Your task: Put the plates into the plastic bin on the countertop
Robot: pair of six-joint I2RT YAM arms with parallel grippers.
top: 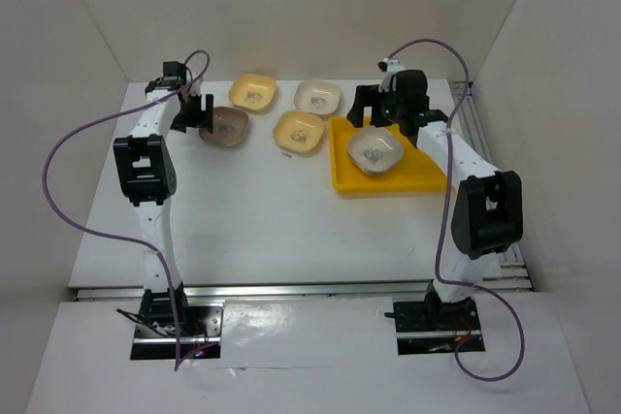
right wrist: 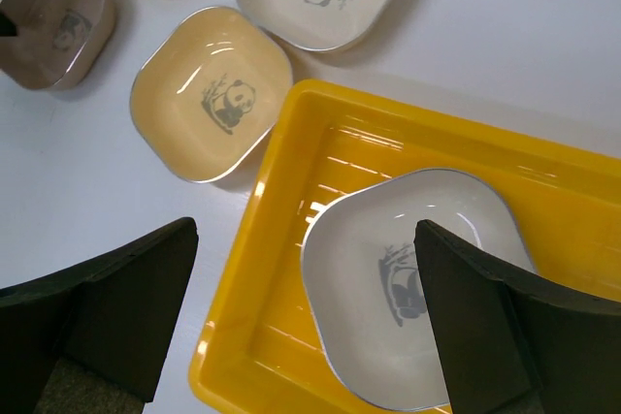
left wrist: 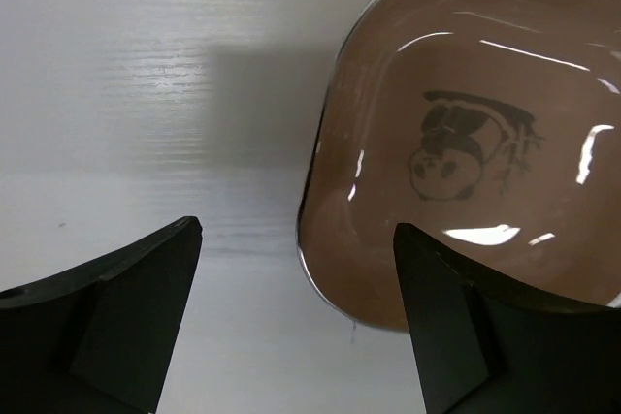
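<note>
A brown plate (top: 225, 126) lies on the white countertop (top: 252, 210) at the back left. My left gripper (top: 199, 113) is open just above its left edge, one finger (left wrist: 446, 317) over the plate (left wrist: 466, 143), the other over bare countertop. The yellow bin (top: 427, 174) at the back right holds one cream plate (top: 375, 151). My right gripper (top: 374, 109) hovers open and empty over the bin (right wrist: 277, 191) and that plate (right wrist: 388, 239). Two yellow plates (top: 253, 92) (top: 300, 131) and a cream plate (top: 317, 97) lie between.
White walls enclose the countertop on the left, back and right. A metal rail (top: 475, 133) runs along the right edge to the right of the bin. Purple cables (top: 58, 162) loop off both arms.
</note>
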